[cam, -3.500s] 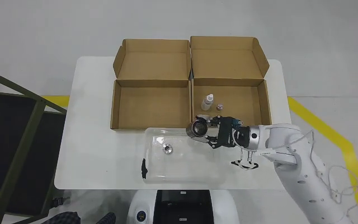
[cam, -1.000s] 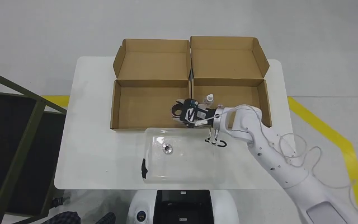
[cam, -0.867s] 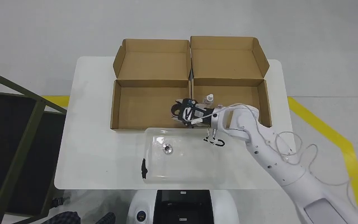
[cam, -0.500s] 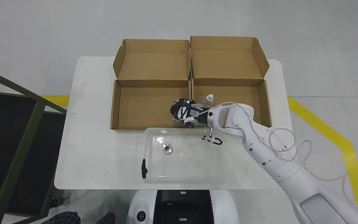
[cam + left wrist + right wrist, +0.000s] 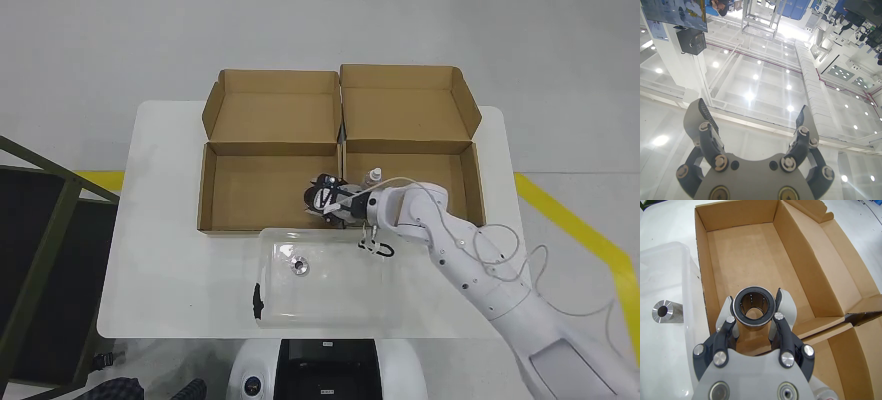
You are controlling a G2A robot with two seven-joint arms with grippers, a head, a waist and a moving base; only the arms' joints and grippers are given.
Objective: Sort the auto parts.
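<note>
1. Right gripper (image 5: 754, 306): the fingers are pressed against both sides of a linear bearing (image 5: 754, 309). The black-rimmed sleeve is pinched with its bore turned toward the wrist camera, and rows of balls are seen inside.
2. In the top view, gripper and bearing are found close to frame centre, over the lower right corner of the left cardboard box (image 5: 255, 195). Whether the bearing touches the box floor cannot be told.
3. The left box is seen with its lid flap folded back toward the upper part of the frame.
4. A right cardboard box (image 5: 445, 190) is set against the left one, wall to wall, with its flap folded back the same way. A small white bottle-shaped part (image 5: 373, 177) is seen at its left side, just beside the right arm.
5. A clear plastic bin (image 5: 330, 300) is placed just below both boxes in the frame. A steel bushing (image 5: 299, 266) is held in its left half, bored end face up.
6. Left gripper (image 5: 752, 106): it is pointed up at a lit ceiling, with the fingers spread wide apart.
7. Boxes and bin are carried on a white table (image 5: 160, 260).
</note>
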